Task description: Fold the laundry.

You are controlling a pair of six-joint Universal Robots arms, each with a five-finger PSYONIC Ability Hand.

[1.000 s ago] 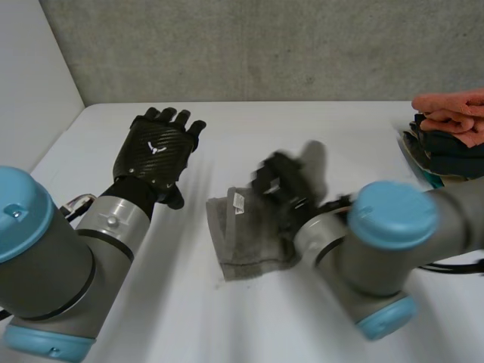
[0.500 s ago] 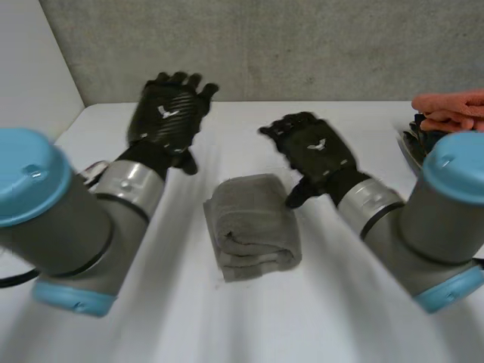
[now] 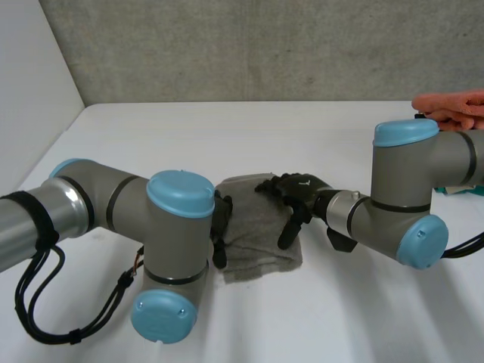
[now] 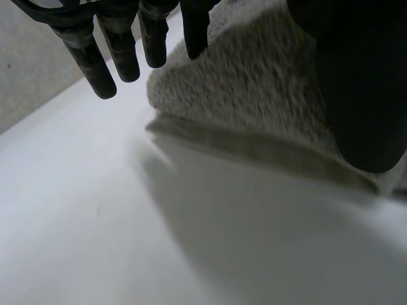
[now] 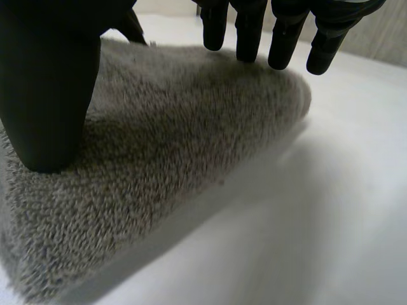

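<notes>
neatly folded fuzzy grey towel (image 3: pixel 257 240), left hand (image 3: pixel 221 224), right hand (image 3: pixel 299 195) flanking it

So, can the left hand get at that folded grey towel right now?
Probably yes: the left hand sits right at the grey towel, thumb apparently resting on it, with nothing between them.

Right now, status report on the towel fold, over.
Left hand open at grey towel, folded. Right hand open, thumb on it. Orange cloth far off, no obstruction.
</notes>
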